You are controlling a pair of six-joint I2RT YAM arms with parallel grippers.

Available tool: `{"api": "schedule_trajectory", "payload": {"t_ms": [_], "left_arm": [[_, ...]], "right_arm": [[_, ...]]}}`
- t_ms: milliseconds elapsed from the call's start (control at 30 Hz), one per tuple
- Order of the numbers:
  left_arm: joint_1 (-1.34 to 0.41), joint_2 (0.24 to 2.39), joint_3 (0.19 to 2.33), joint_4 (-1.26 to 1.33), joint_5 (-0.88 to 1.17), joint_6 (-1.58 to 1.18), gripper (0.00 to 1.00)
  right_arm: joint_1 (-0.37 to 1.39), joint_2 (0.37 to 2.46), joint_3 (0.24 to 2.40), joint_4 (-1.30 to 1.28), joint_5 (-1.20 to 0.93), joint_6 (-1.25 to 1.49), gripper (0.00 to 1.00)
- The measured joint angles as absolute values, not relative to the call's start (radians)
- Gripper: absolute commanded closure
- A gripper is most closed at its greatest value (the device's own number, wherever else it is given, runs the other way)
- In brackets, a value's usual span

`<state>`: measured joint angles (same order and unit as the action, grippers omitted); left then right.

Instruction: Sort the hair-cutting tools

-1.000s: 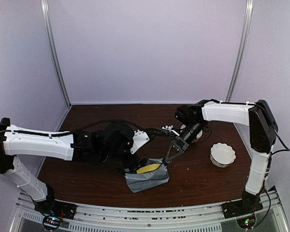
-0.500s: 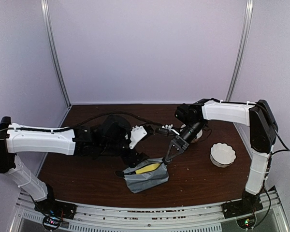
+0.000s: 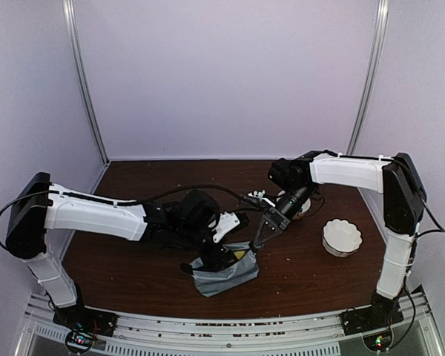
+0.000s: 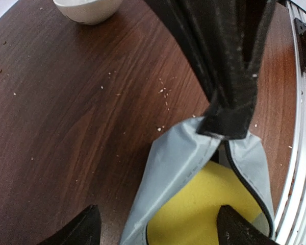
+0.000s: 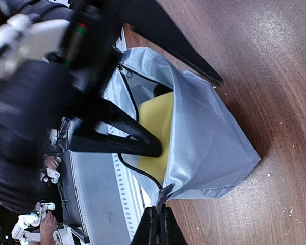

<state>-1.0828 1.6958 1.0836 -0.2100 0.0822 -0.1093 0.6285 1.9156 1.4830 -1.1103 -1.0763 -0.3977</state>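
Dark wood-grain table (image 3: 297, 274), crumb-speckled, enclosed by pale lilac walls (image 3: 222, 74). Soft grey fabric pouch (image 3: 226, 278), yellow object inside, pinched at zip end by right gripper (image 5: 157, 224). Left gripper (image 4: 166, 232) held spread wide over mouth.

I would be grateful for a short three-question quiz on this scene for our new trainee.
1. True or false: the right gripper is shut on the rim of the grey pouch.
2. What colour is the object inside the pouch? A red, B yellow, C blue.
3. Fill in: the left gripper has its jaws ____ at the pouch's mouth.
Key: 1 true; 2 B; 3 open.
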Motion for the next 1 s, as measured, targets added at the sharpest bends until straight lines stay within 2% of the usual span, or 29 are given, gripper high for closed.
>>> {"api": "schedule_trajectory", "payload": {"t_ms": [233, 367, 400, 433, 800, 833, 933, 1000], "left_arm": [[-1.089, 1.796, 1.116, -0.205, 0.053, -0.146, 0.2], [-1.093, 1.777, 1.134, -0.247, -0.025, -0.157, 0.14], [-1.093, 1.761, 1.134, -0.26, -0.044, -0.156, 0.11], [-1.093, 1.741, 1.133, -0.27, -0.061, -0.156, 0.03], [-1.092, 1.329, 1.038, -0.217, -0.29, -0.134, 0.02], [-1.092, 1.303, 1.018, -0.213, -0.329, -0.154, 0.04], [-1.058, 1.226, 0.963, -0.231, -0.389, -0.228, 0.29], [-1.003, 1.203, 0.961, -0.277, -0.368, -0.279, 0.41]], "right_arm": [[0.629, 1.916, 1.483, -1.114, -1.069, -0.412, 1.0], [0.628, 1.916, 1.484, -1.113, -1.068, -0.417, 1.0], [0.628, 1.916, 1.485, -1.113, -1.068, -0.417, 1.0], [0.626, 1.916, 1.487, -1.113, -1.066, -0.416, 1.0], [0.595, 1.917, 1.529, -1.085, -0.96, -0.377, 1.0], [0.595, 1.917, 1.53, -1.081, -0.951, -0.374, 1.0], [0.593, 1.917, 1.53, -1.076, -0.929, -0.366, 1.0], [0.593, 1.917, 1.53, -1.072, -0.916, -0.363, 1.0]]}}
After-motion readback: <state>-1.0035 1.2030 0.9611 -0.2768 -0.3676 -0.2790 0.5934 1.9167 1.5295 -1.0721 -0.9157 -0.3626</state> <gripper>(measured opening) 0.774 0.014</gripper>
